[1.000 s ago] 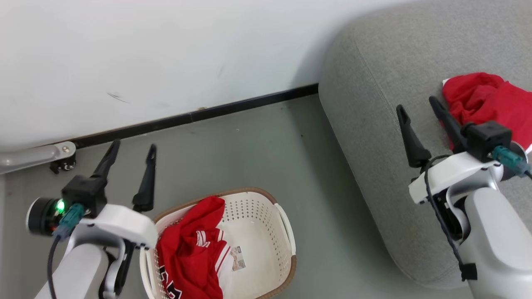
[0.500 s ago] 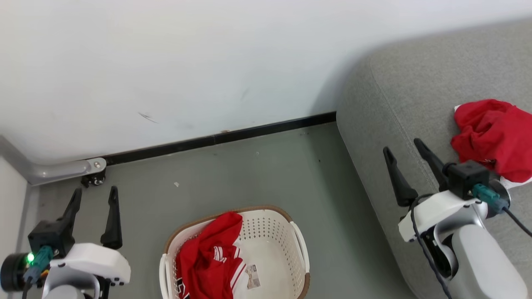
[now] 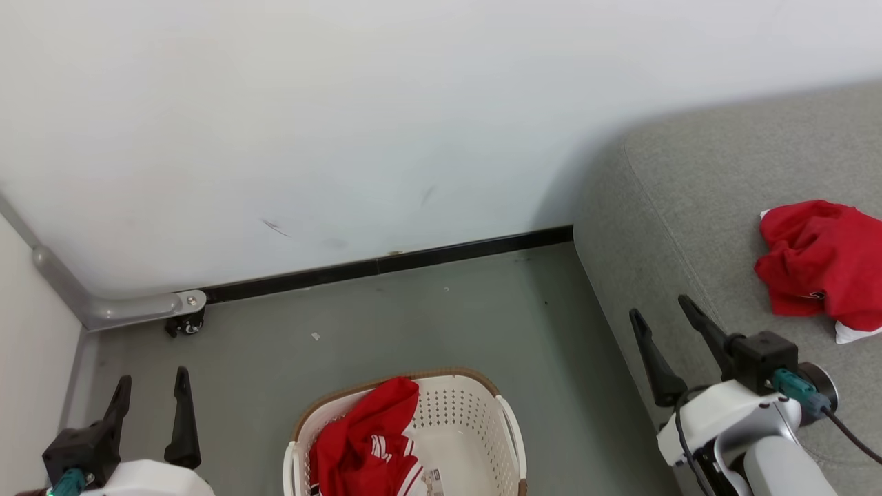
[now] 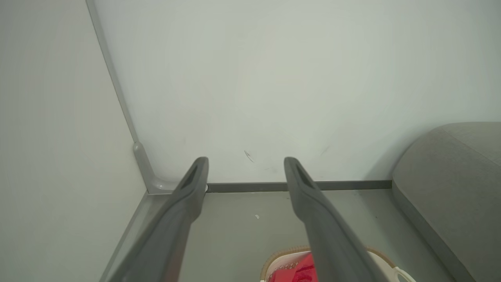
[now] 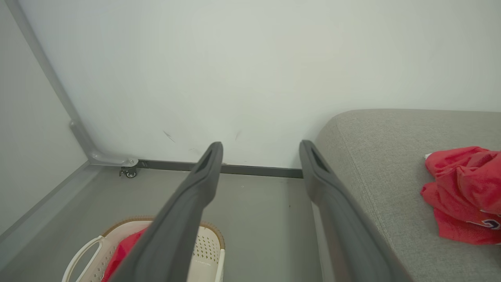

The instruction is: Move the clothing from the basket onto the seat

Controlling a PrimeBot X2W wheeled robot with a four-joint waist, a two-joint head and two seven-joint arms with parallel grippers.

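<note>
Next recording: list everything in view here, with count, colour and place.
clothing in basket: one heap, red with white stripes, basket's left side
clothing on seat: one heap, red, seat's right part
basket: one, cream-white, brown rim, on floor
seat: one, grey, right
label: one, paper, basket bottom
skirting: one, black, foot of wall
caster: one, dark, under grey rail, left
left gripper: one, dark, open, lower left
right gripper: one, dark, open, by seat's edge

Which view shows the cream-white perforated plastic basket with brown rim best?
The head view: the basket shows far rim, perforated wall and both handles, cut by the bottom edge. Right wrist view: a finger hides part. Left wrist view: a rim sliver.
</note>
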